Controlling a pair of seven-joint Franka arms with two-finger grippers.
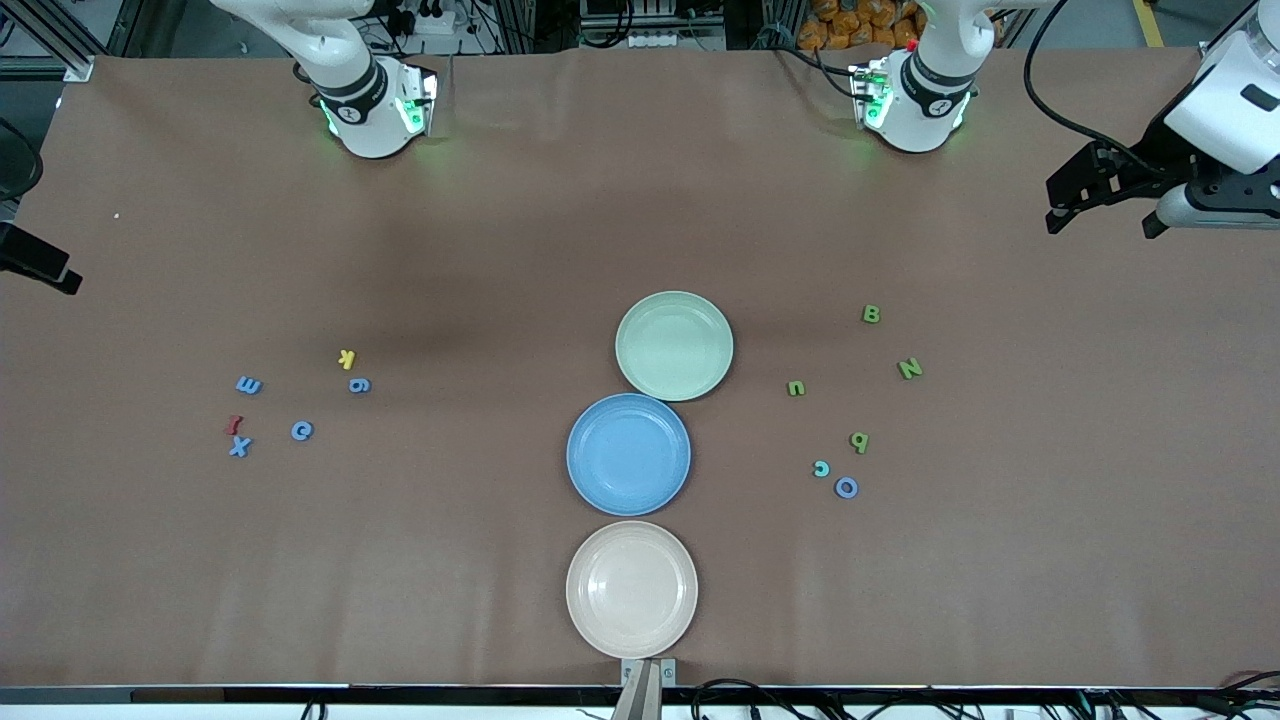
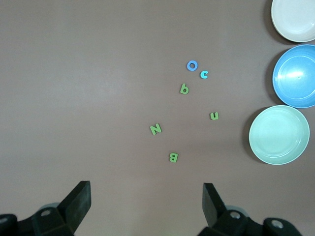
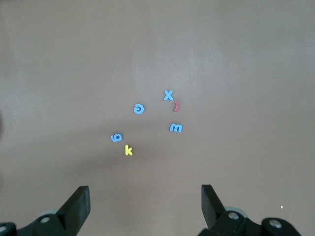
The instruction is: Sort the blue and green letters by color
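The beige plate (image 1: 631,589) lies nearest the camera, with the blue plate (image 1: 628,454) just above it in the front view and the green plate (image 1: 674,345) farther still. None holds a letter yet, so sorting has not begun. Toward the left arm's end of the tabletop (image 1: 500,250) lie the green letters (image 1: 871,314) (B, N, u and a b-like shape), plus a teal c (image 1: 821,468) and a blue O (image 1: 846,488) beside it. Toward the right arm's end sit the blue letters (image 1: 248,385), with a yellow k (image 1: 346,358) and a red letter (image 1: 233,425) among them, both to be left alone. The left gripper (image 2: 147,194) hangs high over its green cluster, fingers wide and empty; the right gripper (image 3: 146,194) hangs over the blue group, fingers equally wide. A good first pick is probably an isolated piece such as B: descend straight, straddle it squarely, and close without nudging neighbours.
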